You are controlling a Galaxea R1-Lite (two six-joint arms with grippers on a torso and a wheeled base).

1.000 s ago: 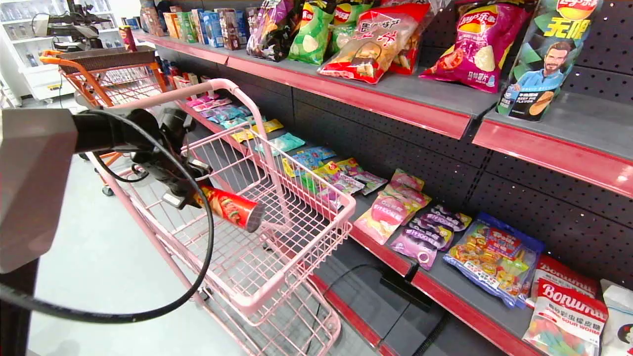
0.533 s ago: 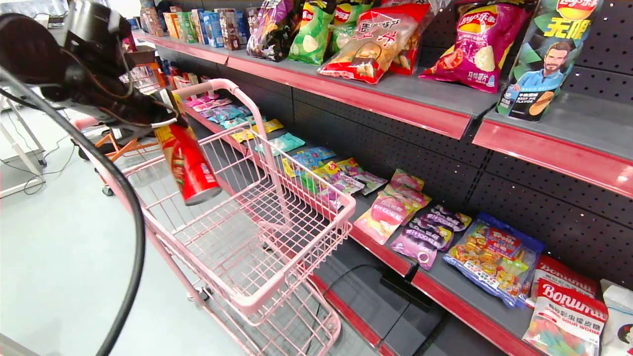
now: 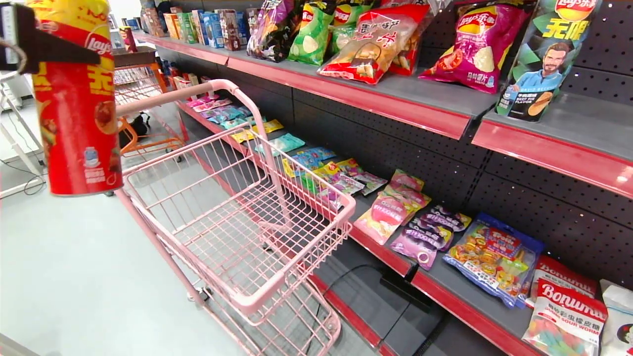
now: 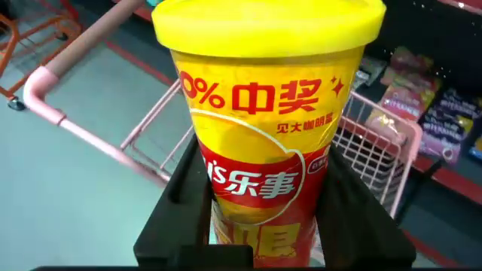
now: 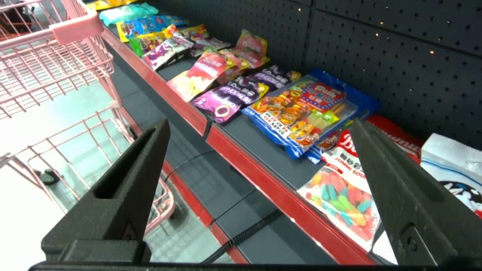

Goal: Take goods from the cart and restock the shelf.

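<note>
A red and yellow chip can hangs upright at the upper left, above the pink cart and beside its handle. My left gripper is shut on the can near its yellow top. The left wrist view has the can clamped between the black fingers, with the cart's basket below. My right gripper stands open and holds nothing, above the lower shelf's red edge and its candy bags. The cart's basket looks bare.
The upper shelf holds chip bags, with bare grey room at its right part. The lower shelf is lined with candy packs. An orange cart stands behind. A black cable hangs under the lower shelf. Open floor lies left.
My left arm lifted the chip can out of the cart basket, up and to the left, and turned it from lying sideways to upright. The cart kept still.
</note>
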